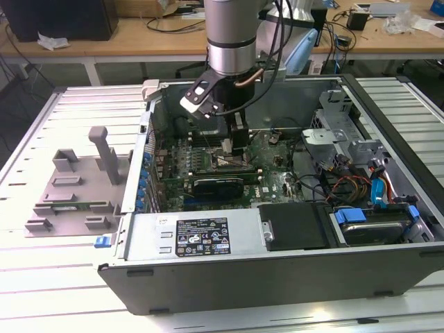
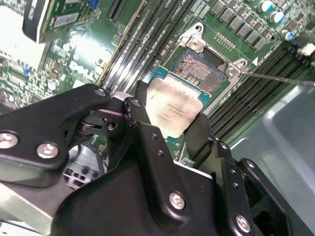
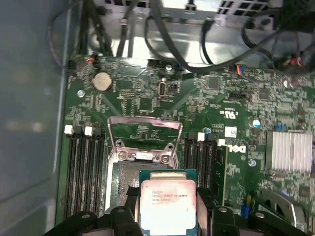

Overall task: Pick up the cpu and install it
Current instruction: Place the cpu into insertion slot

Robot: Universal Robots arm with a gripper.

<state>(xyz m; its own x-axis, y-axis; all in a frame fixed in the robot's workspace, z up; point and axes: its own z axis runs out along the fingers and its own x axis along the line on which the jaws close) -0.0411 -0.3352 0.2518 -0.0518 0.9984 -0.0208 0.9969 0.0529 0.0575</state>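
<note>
Small print marks the cpu [image 3: 168,206] and power-supply label [image 1: 202,236].

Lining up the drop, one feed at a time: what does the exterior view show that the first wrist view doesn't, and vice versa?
Exterior view: the open computer case, the grey plastic tray outside it on the exterior view's left, the arm reaching down inside. First wrist view: the cpu clamped between the fingers, close over the open socket. Both: the green motherboard.
</note>
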